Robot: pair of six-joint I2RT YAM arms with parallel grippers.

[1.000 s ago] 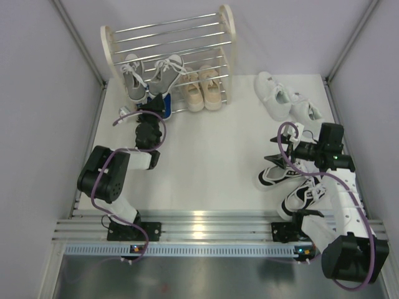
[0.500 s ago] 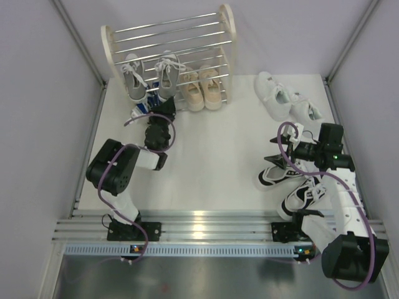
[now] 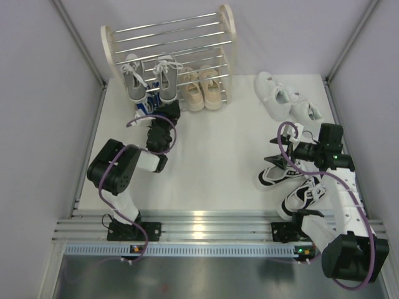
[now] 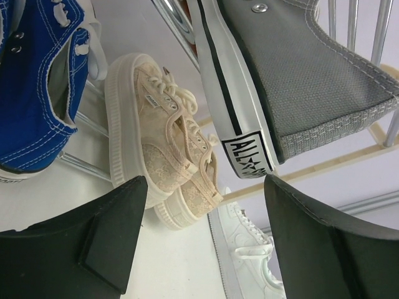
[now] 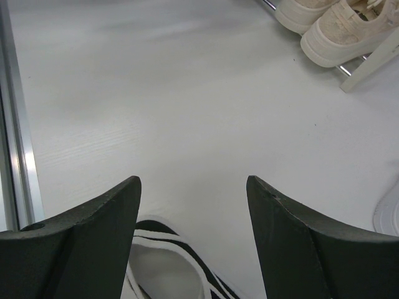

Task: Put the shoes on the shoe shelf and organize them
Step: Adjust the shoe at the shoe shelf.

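Rack [image 3: 168,28] at the far left of the table [image 3: 212,143], cream side panels joined by chrome rods. On its left half, grey pair [image 3: 133,78], side by side, heels toward the arms. On the right half, beige pair [image 3: 191,88], low on the rods. Just below the grey pair, at the rack's near left corner, a blue pair [image 3: 142,107], mostly hidden from above by the left arm. In the left wrist view, same pair lying against the lower rods, left of the beige pair. Which tier, impossible to tell.

Left gripper [image 3: 167,111] right at the rack's front, just short of the heel of the right-hand grey shoe. Through its wrist camera, fingers [image 4: 106,243] spread wide with nothing clamped between them. Grey heel with its star patch just beyond the right fingertip; touching or a hair apart, unclear.

Right gripper [image 3: 274,159] well apart from the rack, over on the table's right side, hanging above the black-and-white pair [image 3: 274,176]. Jaws wide apart there too, holding nothing. Bare table between the fingers in the wrist view, striped shoe opening just beneath them.

White pair [image 3: 272,93] on the table to the right of the rack, beyond the right gripper, off the rods
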